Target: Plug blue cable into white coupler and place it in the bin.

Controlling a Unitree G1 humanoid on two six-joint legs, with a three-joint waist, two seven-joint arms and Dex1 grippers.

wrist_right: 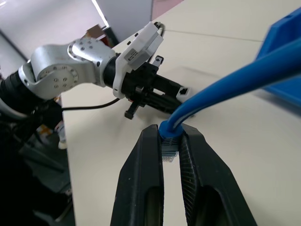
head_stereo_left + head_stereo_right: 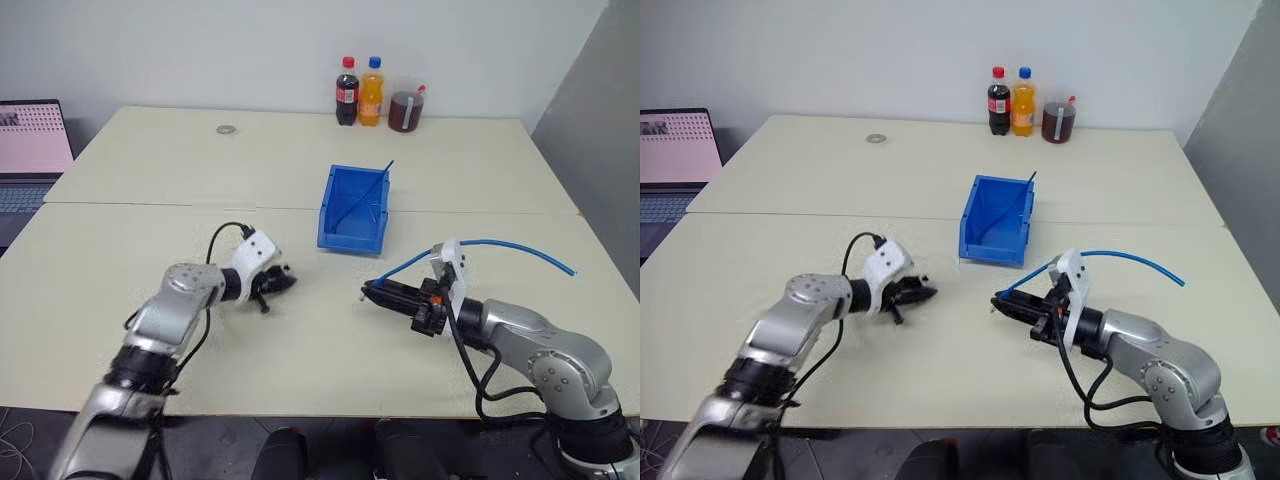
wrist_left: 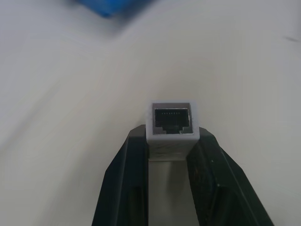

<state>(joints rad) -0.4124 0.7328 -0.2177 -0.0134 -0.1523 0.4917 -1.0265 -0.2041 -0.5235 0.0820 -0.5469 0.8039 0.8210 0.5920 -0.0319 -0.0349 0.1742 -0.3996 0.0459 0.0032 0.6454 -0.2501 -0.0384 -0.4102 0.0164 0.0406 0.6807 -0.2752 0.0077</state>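
My left gripper is shut on the white coupler, a small block whose dark socket faces away from the fingers. It hovers low over the table, left of centre. Facing it across a gap, my right gripper is shut on the blue cable just behind its plug. The cable arcs up and trails away to the right, above the table. In the right wrist view the left gripper and the coupler show beyond the plug, not touching it. The blue bin stands behind both grippers at the table's middle.
A thin dark-blue rod leans inside the bin. Two bottles and a cup stand at the table's far edge, with a small ring to their left. A laptop sits off the far left.
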